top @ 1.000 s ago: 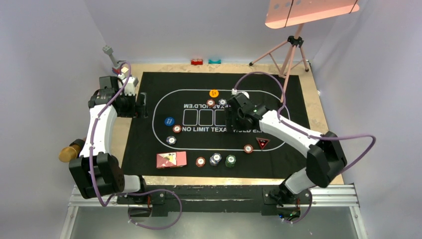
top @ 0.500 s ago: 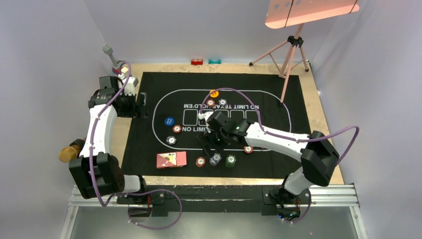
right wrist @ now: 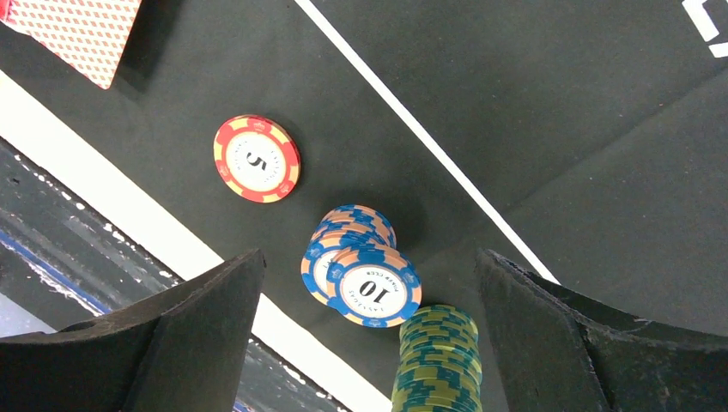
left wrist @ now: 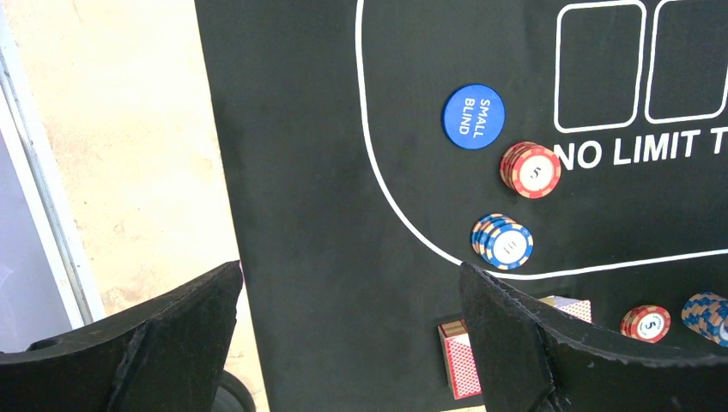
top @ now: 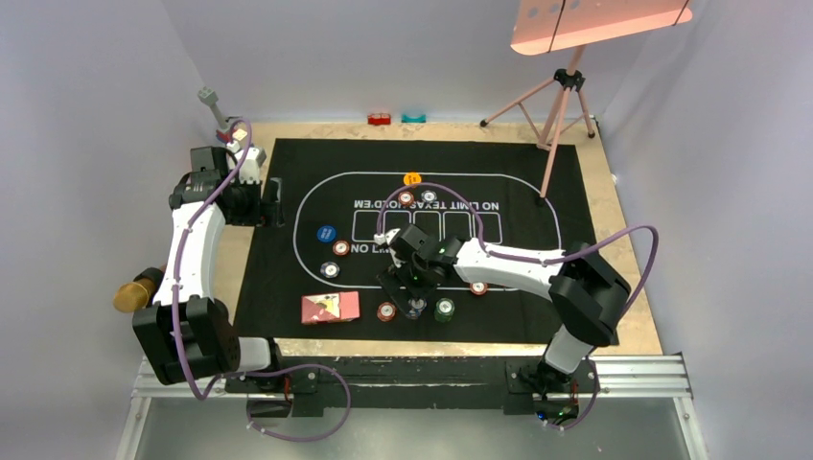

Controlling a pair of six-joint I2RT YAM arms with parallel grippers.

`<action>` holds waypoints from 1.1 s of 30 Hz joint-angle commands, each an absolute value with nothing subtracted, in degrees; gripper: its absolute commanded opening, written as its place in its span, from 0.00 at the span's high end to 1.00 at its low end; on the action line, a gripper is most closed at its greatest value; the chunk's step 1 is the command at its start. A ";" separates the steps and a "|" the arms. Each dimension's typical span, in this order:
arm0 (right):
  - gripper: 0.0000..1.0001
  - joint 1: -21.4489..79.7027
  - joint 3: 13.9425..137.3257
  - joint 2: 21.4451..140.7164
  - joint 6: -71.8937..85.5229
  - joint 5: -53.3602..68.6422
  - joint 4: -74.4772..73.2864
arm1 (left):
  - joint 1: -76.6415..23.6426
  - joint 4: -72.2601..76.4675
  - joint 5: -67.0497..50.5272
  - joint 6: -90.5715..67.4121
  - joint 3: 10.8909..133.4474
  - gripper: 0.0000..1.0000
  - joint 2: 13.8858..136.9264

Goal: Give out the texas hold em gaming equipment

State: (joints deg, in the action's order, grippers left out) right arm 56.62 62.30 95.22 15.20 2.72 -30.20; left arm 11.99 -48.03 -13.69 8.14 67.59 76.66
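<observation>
Hovering over the leaning stack of blue-and-orange "10" poker chips, right gripper has its jaws spread wide and holds nothing. Stack sits on black felt mat near its front edge, between short stack of red "5" chips and tall green chip stack. Left gripper likewise wide apart and empty, above mat's left border, near round blue "SMALL BLIND" disc.

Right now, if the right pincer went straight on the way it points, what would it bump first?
Most likely the leaning blue chip stack, centred between the fingers of the open right pincer. The green chip stack stands close beside, so depth leaves some doubt.
</observation>
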 commanded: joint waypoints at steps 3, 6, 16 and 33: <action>0.07 57.74 60.57 96.30 14.32 4.44 -26.97 | 12.48 -47.20 -13.55 8.82 67.91 0.00 75.06; 0.12 57.91 60.29 97.08 14.55 4.82 -26.78 | 12.47 -47.07 -13.45 8.72 67.94 0.00 75.15; 0.34 58.10 60.03 97.85 15.17 3.50 -26.90 | 12.48 -47.06 -13.28 8.70 67.95 0.00 75.17; 0.73 58.11 61.77 93.55 16.61 0.87 -30.46 | 12.43 -47.09 -13.06 8.98 67.85 0.00 74.96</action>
